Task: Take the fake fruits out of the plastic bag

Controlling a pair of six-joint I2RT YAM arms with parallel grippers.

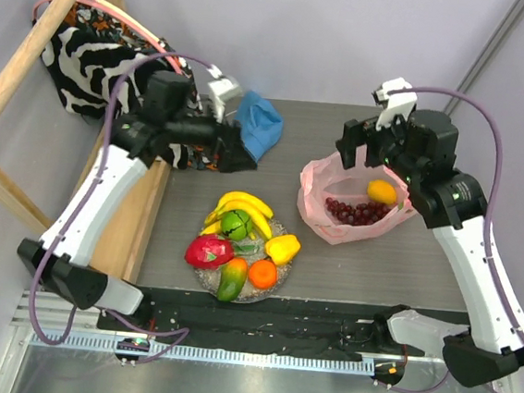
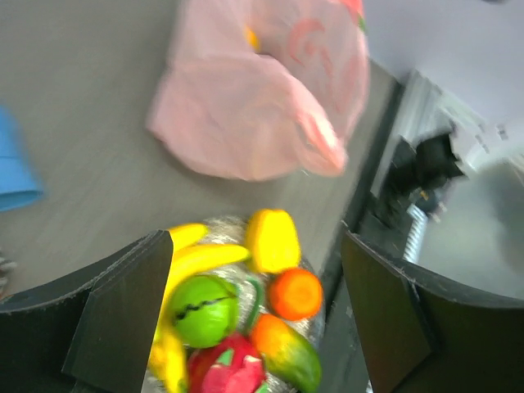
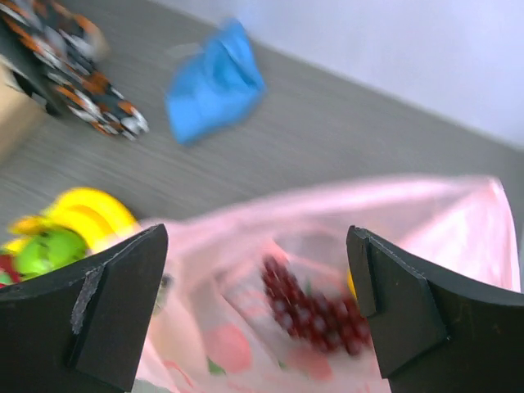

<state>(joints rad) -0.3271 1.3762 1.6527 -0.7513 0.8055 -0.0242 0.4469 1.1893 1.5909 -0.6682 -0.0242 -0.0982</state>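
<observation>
Fruit pile [image 1: 243, 250] on the plate [image 1: 250, 298] up front looks sorted, six pieces sitting there. Further back the pink bag [image 1: 320, 223] lies on the table [image 1: 347, 274] with the grapes [image 1: 353, 211] and lemon [image 1: 382, 191] inside. Both grippers are spread wide, holding nothing: right gripper [image 3: 255, 254] over the bag mouth, left gripper [image 2: 255, 250] up near the blue cloth. My worry: fingers pinch the thin film along with the grapes and haul the whole bag up, or the lemon rolls deeper.

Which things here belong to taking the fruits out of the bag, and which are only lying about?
Belong to the job: pink plastic bag, grapes and lemon inside it; banana, green apple, dragon fruit, yellow pepper, orange, mango on the plate.
Only lying about: blue cloth, black-and-white patterned fabric.
</observation>
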